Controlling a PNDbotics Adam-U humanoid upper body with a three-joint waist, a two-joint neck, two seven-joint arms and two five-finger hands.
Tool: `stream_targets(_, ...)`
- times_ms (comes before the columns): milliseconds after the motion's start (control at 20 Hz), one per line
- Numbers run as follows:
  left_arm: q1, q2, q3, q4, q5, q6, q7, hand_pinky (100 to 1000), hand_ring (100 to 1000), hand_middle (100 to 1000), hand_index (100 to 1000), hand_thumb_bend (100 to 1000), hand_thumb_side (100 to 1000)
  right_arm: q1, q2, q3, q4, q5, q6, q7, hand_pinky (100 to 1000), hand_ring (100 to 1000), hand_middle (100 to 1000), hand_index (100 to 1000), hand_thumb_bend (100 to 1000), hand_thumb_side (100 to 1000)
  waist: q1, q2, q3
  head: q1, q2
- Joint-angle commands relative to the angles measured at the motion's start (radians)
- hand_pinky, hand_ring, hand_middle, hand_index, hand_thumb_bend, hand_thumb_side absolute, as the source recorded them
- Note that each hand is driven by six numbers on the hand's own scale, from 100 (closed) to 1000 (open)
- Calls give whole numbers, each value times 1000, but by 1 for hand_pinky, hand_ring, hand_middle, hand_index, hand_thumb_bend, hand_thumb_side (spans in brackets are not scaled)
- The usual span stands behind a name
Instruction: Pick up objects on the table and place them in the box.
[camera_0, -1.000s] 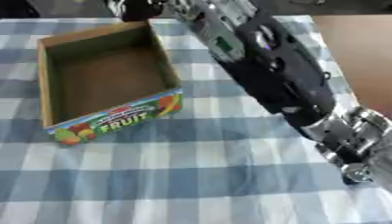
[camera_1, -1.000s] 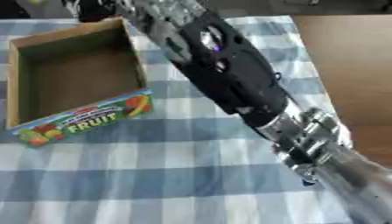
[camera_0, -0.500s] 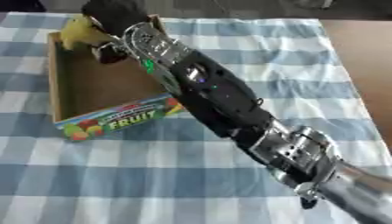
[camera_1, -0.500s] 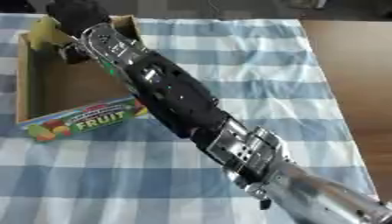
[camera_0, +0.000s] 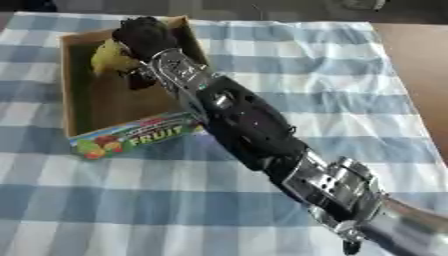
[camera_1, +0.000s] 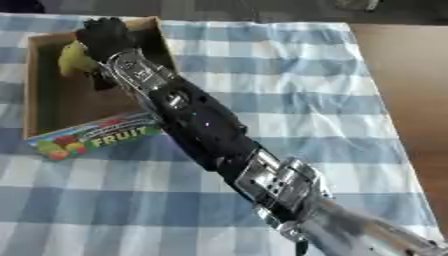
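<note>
Desk (camera_0: 289, 55) covered by a blue and white checked cloth, seen from above, with bare brown wood showing along its right edge. Near the far left corner of the cloth stands an open cardboard box (camera_0: 127, 134), its near wall printed with pictures of fruit and the word FRUIT in pale yellow on green. One long black and silver arm comes in from the lower right corner and stretches diagonally across the cloth to the box. At its end, the right hand (camera_0: 143, 34) is a dark shape over the far part of the box, above the far wall. Its fingers curl round a yellow object (camera_0: 108, 57), which sits just to the left of the hand, inside the outline of the box near the far left corner. Whether the yellow object touches the box floor or hangs above it cannot be told. The object is rounded and bright yellow; its exact kind is unclear. The brown inner floor of the box shows below the hand. No left hand appears in either view.
</note>
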Motion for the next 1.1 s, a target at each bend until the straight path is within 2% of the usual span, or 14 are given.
stream_targets(50, -9, 15, -3, -20, 4, 0, -5, 659, 648, 630, 891, 100, 717, -16, 3, -1, -14, -1, -12, 18, 794, 630, 326, 654, 100, 293, 7, -16, 3, 0, -12)
stream_targets(150, -9, 15, -4, -20, 4, 1, -6, 659, 648, 631, 891, 100, 718, -16, 4, 2, -14, -2, -22, 38, 801, 661, 407, 754, 100, 321, 7, -15, 4, -1, -12)
stream_targets(200, -10, 15, -4, -20, 4, 1, -7, 659, 648, 631, 891, 100, 718, -16, 4, 3, -14, 0, -27, 50, 808, 687, 462, 799, 100, 359, 7, -15, 5, -1, -12)
stream_targets(300, -10, 15, -5, -20, 5, 1, -8, 659, 648, 631, 891, 100, 718, -19, 2, 3, -12, 11, -37, 77, 821, 736, 530, 834, 100, 465, 8, -14, 6, -2, -10)
stream_targets(400, -9, 15, -4, -20, 5, 2, -8, 659, 648, 632, 891, 100, 718, -22, 0, 3, -11, 29, -41, 105, 837, 775, 593, 861, 227, 546, 7, -13, 6, -3, -8)
stream_targets(500, -9, 15, -5, -20, 5, 2, -8, 659, 648, 632, 891, 100, 719, -27, -3, 0, -10, 50, -45, 133, 856, 823, 670, 887, 415, 626, 7, -13, 6, -4, -7)
stream_targets(600, -9, 15, -6, -20, 6, 3, -9, 659, 649, 632, 891, 100, 719, -35, -7, -4, -14, 68, -49, 155, 864, 843, 692, 904, 529, 669, 7, -14, 6, -3, -5)
stream_targets(800, -9, 16, -6, -20, 5, 3, -9, 659, 649, 633, 891, 100, 719, -54, -24, -18, -36, 78, -50, 167, 865, 834, 707, 955, 673, 719, 7, -15, 5, -2, -1)
stream_targets(900, -8, 16, -5, -20, 3, 3, -9, 659, 649, 634, 891, 100, 719, -59, -38, -25, -57, 66, -42, 156, 865, 826, 699, 964, 676, 747, 7, -16, 3, 1, 0)
stream_targets(1100, -8, 16, -4, -20, 1, 4, -8, 659, 650, 634, 890, 100, 718, -59, -66, -55, -124, 15, -5, 124, 860, 762, 625, 926, 652, 839, 8, -18, -1, 11, 3)
